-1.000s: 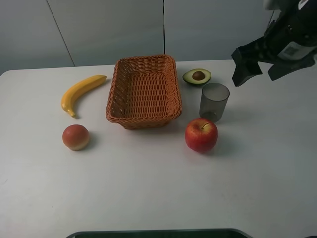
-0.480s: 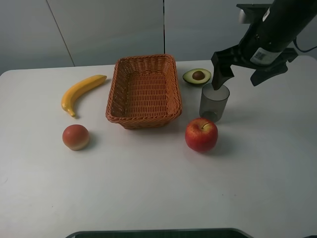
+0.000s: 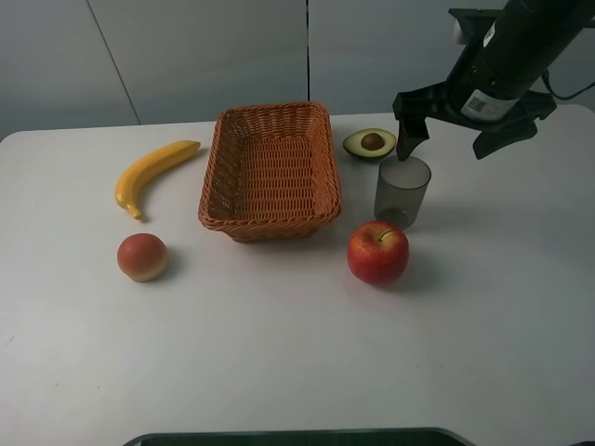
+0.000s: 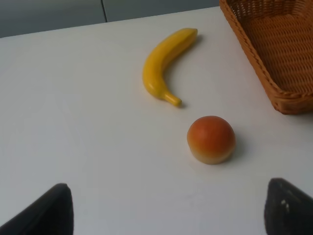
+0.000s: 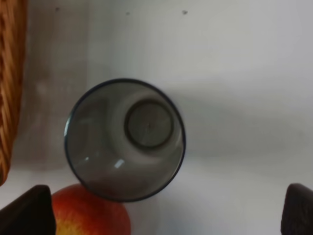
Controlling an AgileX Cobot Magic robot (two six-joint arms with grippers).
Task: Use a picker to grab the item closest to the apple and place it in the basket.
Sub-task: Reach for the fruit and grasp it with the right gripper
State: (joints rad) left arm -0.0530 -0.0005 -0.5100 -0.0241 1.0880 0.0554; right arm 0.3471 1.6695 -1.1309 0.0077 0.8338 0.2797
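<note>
The right gripper, jaws spread wide, is hovering over the upright grey translucent cup just beside the apple, which is probably light, stiff and slick, so pinching across its rim looks safest.

Banana near peach; avocado half (pit showing) well apart.

Right gripper hung above grey cup, jaws spread wide, red apple just nearer, avocado half behind, wicker basket left, banana far left.
</note>
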